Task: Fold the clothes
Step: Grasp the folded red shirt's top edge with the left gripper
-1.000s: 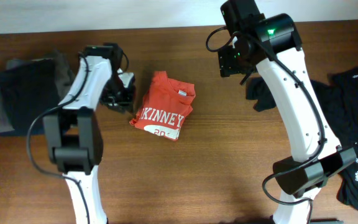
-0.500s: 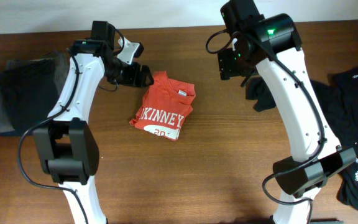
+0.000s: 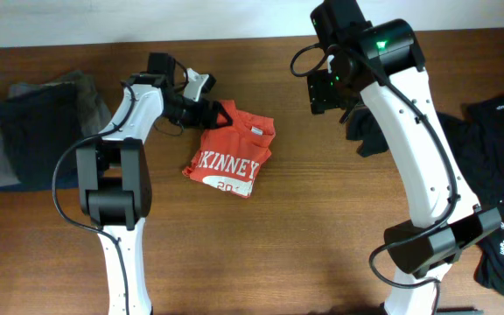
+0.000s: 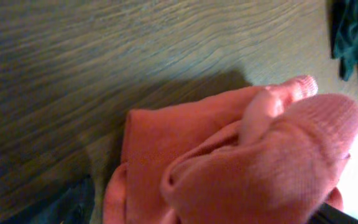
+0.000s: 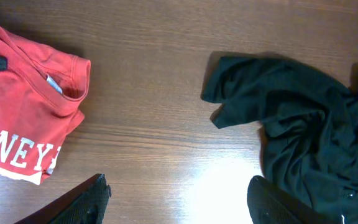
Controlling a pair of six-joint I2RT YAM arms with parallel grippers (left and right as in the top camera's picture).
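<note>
Red tee (image 3: 234,150) folded (white lettering); L gripper (image 3: 210,112), R gripper (image 5: 178,188) jaws apart.

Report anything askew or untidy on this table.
The folded orange-red T-shirt lies at a slant, one corner bunched up at the left gripper. The black shirt at the right lies crumpled, not yet folded.

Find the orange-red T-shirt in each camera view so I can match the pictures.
Overhead: orange-red T-shirt, folded, left of centre.
Left wrist: close up, filling the lower right.
Right wrist: at the left edge.
Shared landmark: the black shirt, to its right overhead and in the right wrist view; probably the dark cloth top right in the left wrist view.
</note>
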